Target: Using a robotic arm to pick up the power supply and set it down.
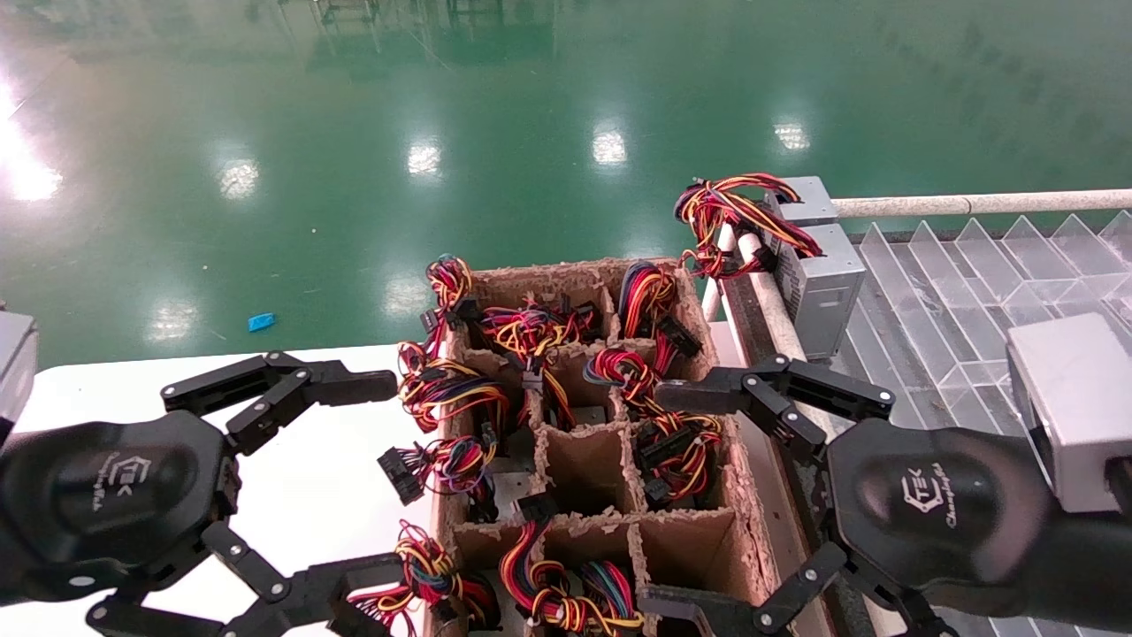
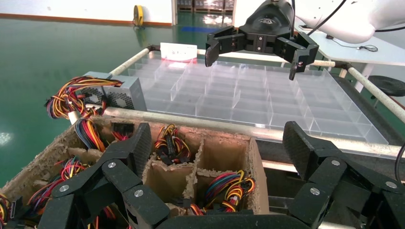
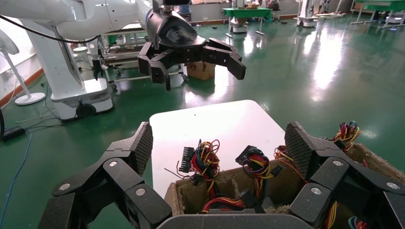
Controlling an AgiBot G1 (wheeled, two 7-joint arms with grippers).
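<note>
The power supply, a grey metal box with a honeycomb vent face, lies at the far left corner of the clear divided tray, against the rail. Its red, yellow and black wire bundle hangs over the rail toward the carton. My right gripper is open and empty over the carton's right edge, nearer to me than the power supply and apart from it. My left gripper is open and empty over the white table, beside the carton's left wall.
A worn cardboard carton with dividers stands between the grippers. Several cells hold coloured wire bundles, some spilling over the left wall. A metal rail runs between carton and tray. Green floor lies beyond.
</note>
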